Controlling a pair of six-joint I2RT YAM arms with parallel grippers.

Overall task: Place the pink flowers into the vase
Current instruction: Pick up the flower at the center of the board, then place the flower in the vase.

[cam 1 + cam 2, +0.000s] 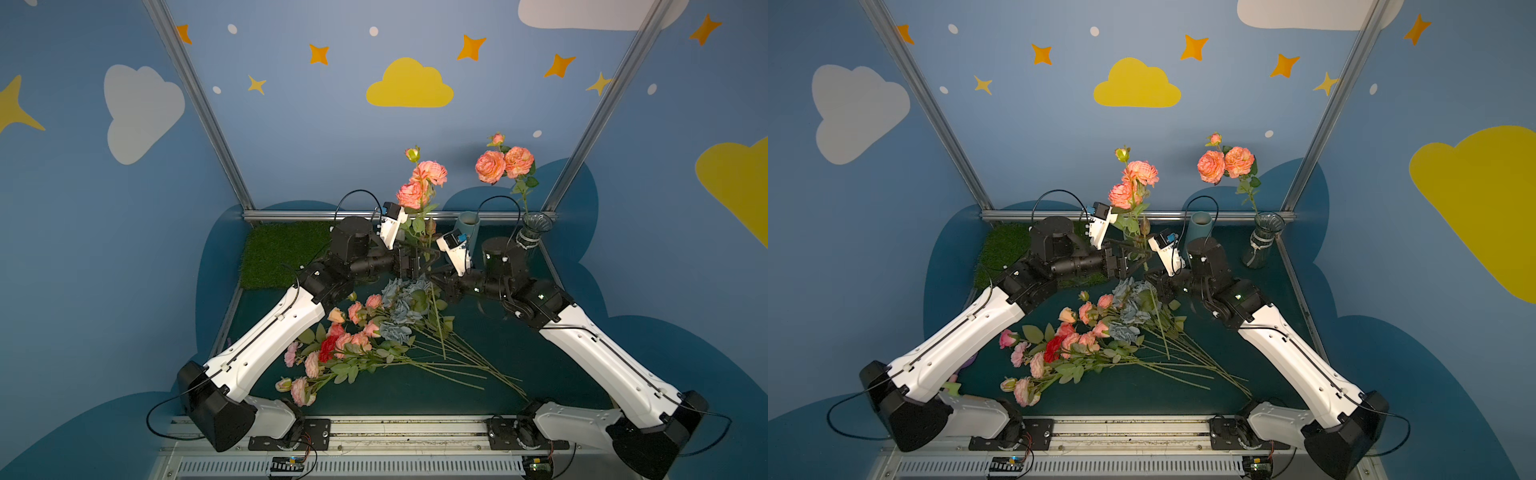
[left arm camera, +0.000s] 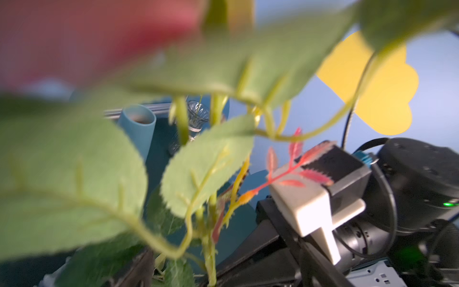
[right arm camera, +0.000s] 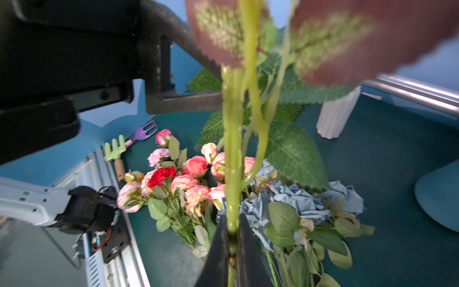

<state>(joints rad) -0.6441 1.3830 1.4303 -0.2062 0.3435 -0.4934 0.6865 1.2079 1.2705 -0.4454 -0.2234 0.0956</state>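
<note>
Pink flowers (image 1: 428, 174) held upright over the tabletop (image 1: 540, 365)
Right tool (image 3: 232, 225) clamps their green stem (image 3: 232, 149); left tool (image 1: 1140, 257) stands with jaws apart beside it; the glass vase (image 1: 534, 230) stands off to the right.

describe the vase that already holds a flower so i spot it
Go to the table's far right corner, by the slanted metal post. A clear glass vase stands there, one pink flower stem rising from it. Unlike the opaque blue tube beside it, it is see-through, with cord round its neck.
</note>
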